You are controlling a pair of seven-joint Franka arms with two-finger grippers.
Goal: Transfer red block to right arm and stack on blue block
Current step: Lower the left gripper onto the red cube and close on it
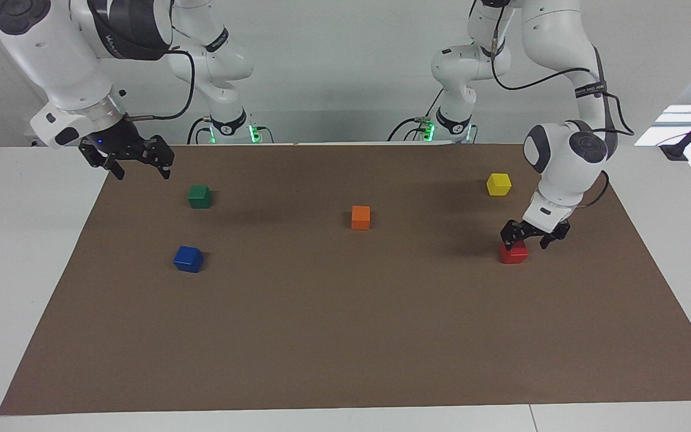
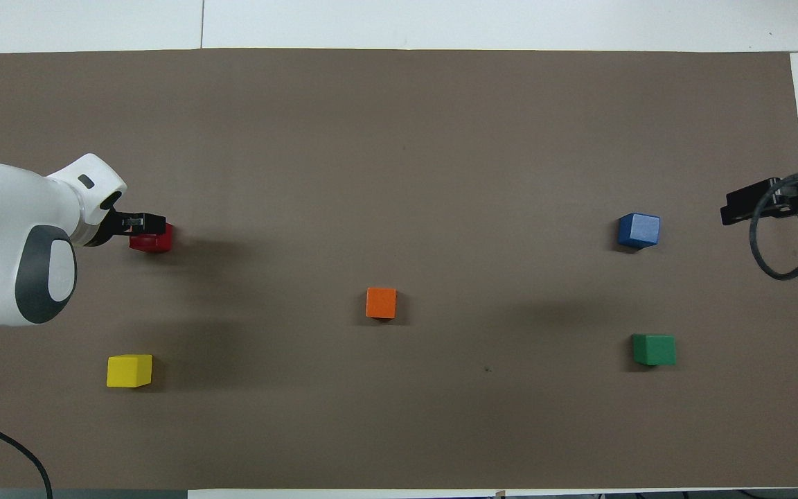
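Note:
The red block lies on the brown mat toward the left arm's end of the table. My left gripper is down at its top, fingers open and spread wider than the block, one finger at the block's upper edge. In the overhead view the left gripper covers part of the red block. The blue block lies toward the right arm's end. My right gripper, with the blue wrist light, is open and empty, raised over the mat's edge, and waits.
A green cube lies nearer to the robots than the blue block. An orange cube sits mid-mat. A yellow cube lies nearer to the robots than the red block. The brown mat covers most of the white table.

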